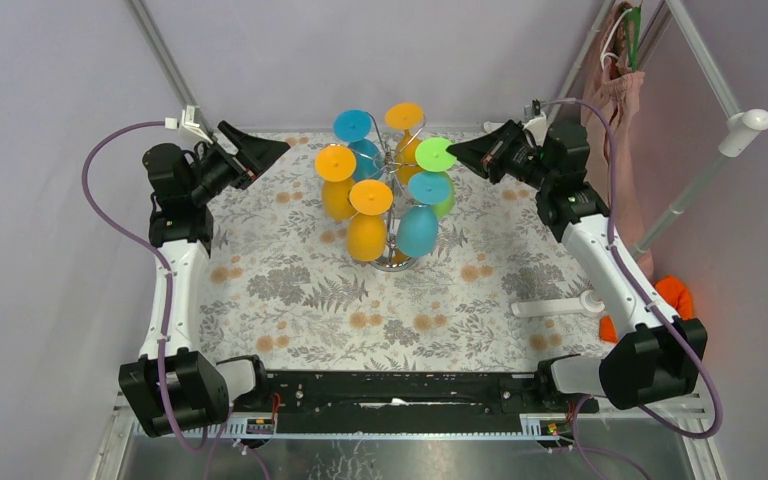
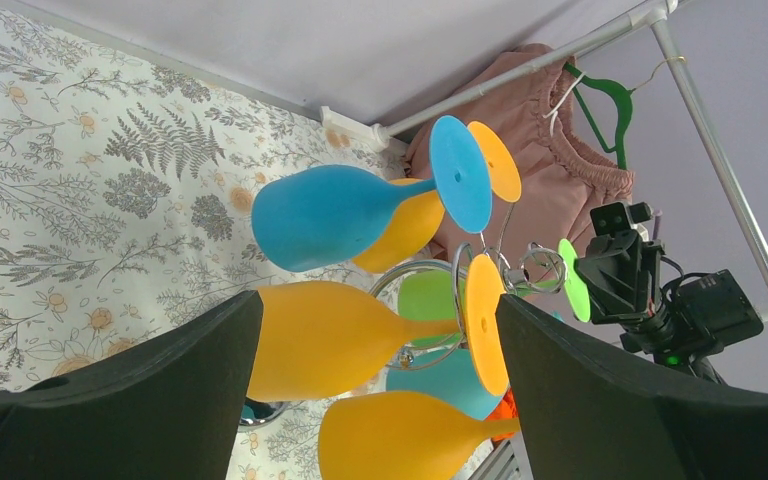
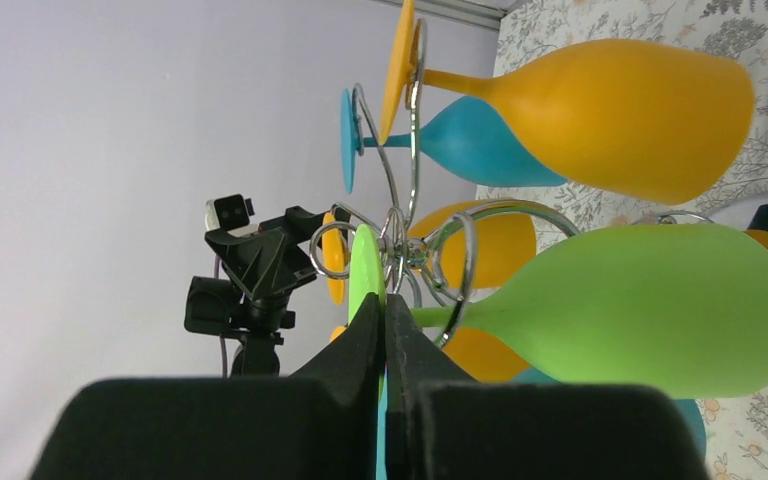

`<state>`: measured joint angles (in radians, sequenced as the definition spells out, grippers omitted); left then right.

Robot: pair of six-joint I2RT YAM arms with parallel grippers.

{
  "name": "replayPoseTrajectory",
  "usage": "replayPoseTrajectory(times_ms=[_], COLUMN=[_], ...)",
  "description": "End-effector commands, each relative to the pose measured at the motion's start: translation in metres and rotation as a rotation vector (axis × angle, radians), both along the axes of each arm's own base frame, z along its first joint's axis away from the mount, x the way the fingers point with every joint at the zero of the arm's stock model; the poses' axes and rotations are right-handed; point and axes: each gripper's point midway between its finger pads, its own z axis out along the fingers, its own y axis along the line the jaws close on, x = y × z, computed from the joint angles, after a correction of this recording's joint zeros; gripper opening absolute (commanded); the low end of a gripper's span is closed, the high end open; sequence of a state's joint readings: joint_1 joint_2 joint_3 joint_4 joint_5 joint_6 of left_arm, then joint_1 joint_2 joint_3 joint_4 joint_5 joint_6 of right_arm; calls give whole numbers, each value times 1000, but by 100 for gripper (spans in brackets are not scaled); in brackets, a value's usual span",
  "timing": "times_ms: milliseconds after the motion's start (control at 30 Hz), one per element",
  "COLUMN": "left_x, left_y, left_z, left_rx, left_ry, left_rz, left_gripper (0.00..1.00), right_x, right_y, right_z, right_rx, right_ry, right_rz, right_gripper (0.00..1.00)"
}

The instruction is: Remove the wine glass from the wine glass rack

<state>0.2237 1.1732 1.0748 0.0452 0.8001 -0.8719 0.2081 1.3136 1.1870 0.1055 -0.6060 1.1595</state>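
While left jaws gape, right gripper (image 3: 385, 330) apparently pinches green glass (image 3: 600, 305).

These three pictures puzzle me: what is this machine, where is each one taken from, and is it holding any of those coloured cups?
It is a robot with two arms bolted at the near edge of a table covered by a floral cloth. The wide picture looks down from above and behind the arms. The other two come from small cameras on the wrists, so each shows its own black fingers up close.

In the middle stands a wire wine glass rack with plastic wine glasses hanging upside down: orange, blue and one green.

The left tool is wide open, facing an orange glass without touching it. The right tool is shut, its tips at the foot of the green glass; whether it pinches the foot is unclear.
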Motion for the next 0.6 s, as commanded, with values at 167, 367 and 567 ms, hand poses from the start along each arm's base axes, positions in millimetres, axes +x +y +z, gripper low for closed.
replayPoseTrajectory(times_ms=[167,367,567], left_x=[-3,-3,-2], left_y=[2,2,2], left_z=[-3,-4,-5], left_rx=[15,24,27], left_ry=[-3,0,3], left_rz=[3,6,5], left_gripper=[95,95,95], right_x=[7,29,48], right_y=[22,20,14], right_z=[36,31,32], right_rx=[25,-6,-53], right_ry=[-114,-124,-150], right_rz=[54,7,-58], right_gripper=[0,0,0])
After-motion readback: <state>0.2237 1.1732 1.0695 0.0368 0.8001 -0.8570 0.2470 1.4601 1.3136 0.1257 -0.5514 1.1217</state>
